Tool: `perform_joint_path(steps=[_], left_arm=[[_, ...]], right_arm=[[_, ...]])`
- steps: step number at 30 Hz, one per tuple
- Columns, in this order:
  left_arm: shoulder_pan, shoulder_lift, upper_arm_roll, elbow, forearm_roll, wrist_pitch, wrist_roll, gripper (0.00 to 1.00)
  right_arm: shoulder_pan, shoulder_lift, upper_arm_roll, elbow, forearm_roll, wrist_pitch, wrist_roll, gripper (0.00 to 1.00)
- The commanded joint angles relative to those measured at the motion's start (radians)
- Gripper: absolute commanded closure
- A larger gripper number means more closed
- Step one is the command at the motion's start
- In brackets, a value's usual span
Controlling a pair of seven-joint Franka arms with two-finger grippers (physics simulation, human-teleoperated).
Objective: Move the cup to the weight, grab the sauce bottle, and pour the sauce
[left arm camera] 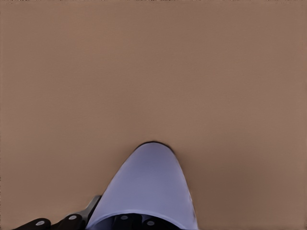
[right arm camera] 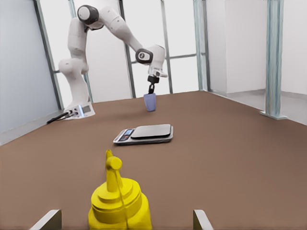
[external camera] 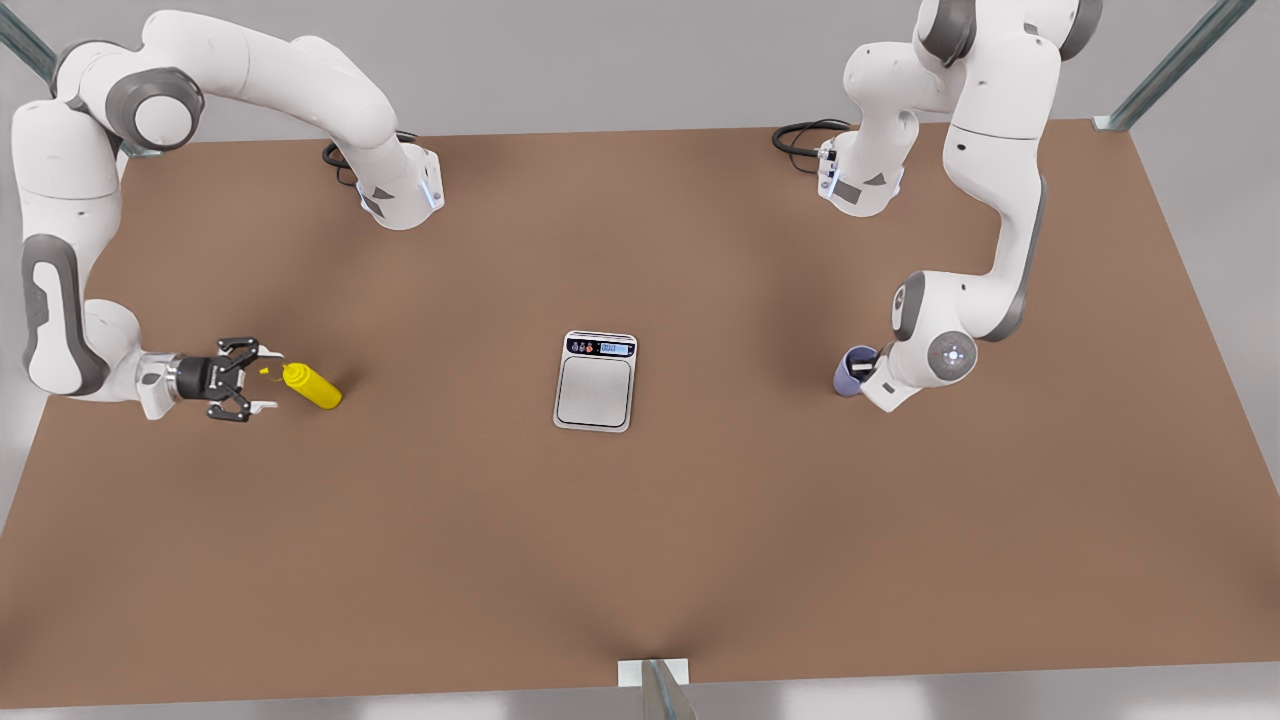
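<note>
Clearly, the right gripper [external camera: 268,381] is spread wide at the front view's left, its two fingertips [right arm camera: 49,218] flanking the sauce bottle [external camera: 313,387] with bare table showing between each tip and the yellow body. It holds nothing. In the right wrist view the bottle [right arm camera: 119,203] stands upright, pointed nozzle up, between the open tips.

The kitchen scale [external camera: 595,390] lies flat near the middle of the brown table [external camera: 640,560], plate bare, its dark display strip on the far edge. From the scale, the bottle sits at about 9 o'clock and the cup [external camera: 849,373] at about 3 o'clock, each well apart from it.

The left gripper [right arm camera: 150,92] comes down onto the rim of the lavender cup [right arm camera: 150,103], which stands on the table. In the left wrist view the cup [left arm camera: 148,187] is right against the gripper, but whether the pincer has closed on it I cannot tell.
</note>
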Motion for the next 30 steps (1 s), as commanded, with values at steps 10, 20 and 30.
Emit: perform_joint_path(steps=[10,20,30], left_arm=[[0.002,0.006,-0.012,0.047,-0.03,0.0,0.0,0.79],[-0.165,0.09,-0.091,0.349,-0.14,-0.011,-0.397,0.79],[-0.514,0.261,-0.091,0.627,-0.252,-0.009,-0.92,0.79]], right_arm=[[0.017,0.046,0.0,-0.007,-0.006,0.046,-0.031,0.0],[0.051,0.042,0.008,-0.049,0.009,0.08,-0.026,0.0],[0.072,0.039,0.008,-0.064,0.021,0.077,-0.018,0.34]])
